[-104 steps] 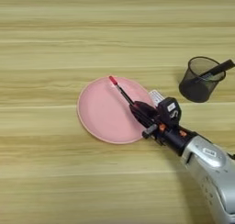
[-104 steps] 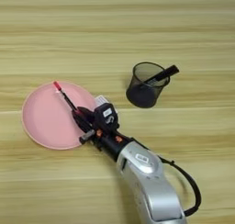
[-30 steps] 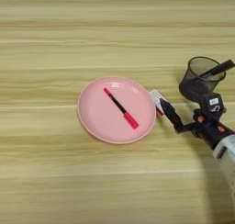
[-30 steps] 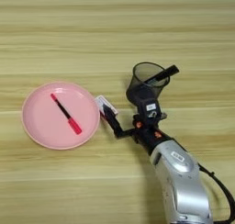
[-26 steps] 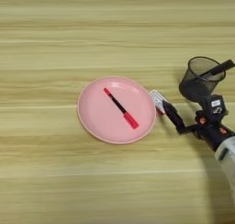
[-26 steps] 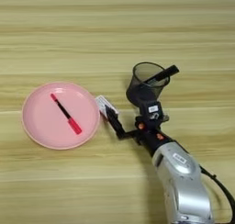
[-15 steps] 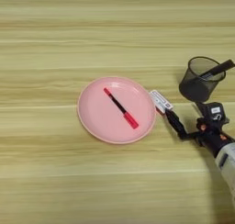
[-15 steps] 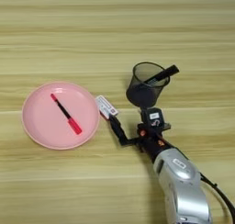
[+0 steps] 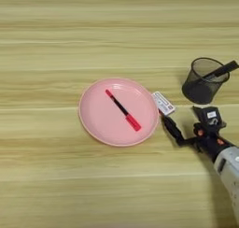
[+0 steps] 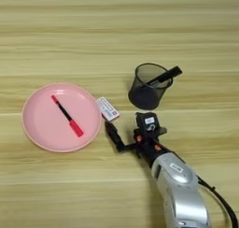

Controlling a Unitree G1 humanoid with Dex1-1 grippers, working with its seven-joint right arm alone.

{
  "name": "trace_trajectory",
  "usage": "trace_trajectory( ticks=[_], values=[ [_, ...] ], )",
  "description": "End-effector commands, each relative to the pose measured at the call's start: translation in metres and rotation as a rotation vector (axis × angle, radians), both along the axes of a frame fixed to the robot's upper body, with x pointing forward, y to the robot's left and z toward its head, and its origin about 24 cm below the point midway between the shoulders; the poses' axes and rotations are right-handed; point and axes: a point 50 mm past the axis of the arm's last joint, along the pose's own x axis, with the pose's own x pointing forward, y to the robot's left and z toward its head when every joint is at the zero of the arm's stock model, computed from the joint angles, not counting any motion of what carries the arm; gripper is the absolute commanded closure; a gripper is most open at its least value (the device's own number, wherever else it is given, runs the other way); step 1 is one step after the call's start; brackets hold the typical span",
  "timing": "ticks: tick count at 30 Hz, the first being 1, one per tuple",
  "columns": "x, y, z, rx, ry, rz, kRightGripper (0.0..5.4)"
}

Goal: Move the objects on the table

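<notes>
Right gripper (image 10: 113, 134): black fingers reach left toward the plate's rim, nothing between them; whether they are apart or together cannot be made out. Small white red-edged card (image 10: 108, 109) lies flat just above the fingertips, beside the plate. Round pink plate (image 10: 42, 129) sits left of the gripper on the table (image 10: 119, 31). Thin red-and-black pen (image 10: 67, 116) lies in the plate, long axis diagonal, red tip up-left, red end down-right toward the gripper. Black wire-mesh pen cup (image 10: 148, 87) stands upright behind the gripper, black marker (image 10: 165, 76) leaning out to the right.

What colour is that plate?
Pink, the plate shows best in the left eye view.
</notes>
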Motion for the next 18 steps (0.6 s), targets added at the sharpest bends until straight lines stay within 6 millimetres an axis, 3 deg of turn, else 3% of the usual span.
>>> trace_trajectory(
  ticks=[1, 18],
  values=[
    [0.011, -0.001, 0.021, -0.034, -0.103, 0.02, 0.04],
    [0.025, 0.016, 0.004, -0.04, -0.06, 0.085, 0.04]
  ],
)
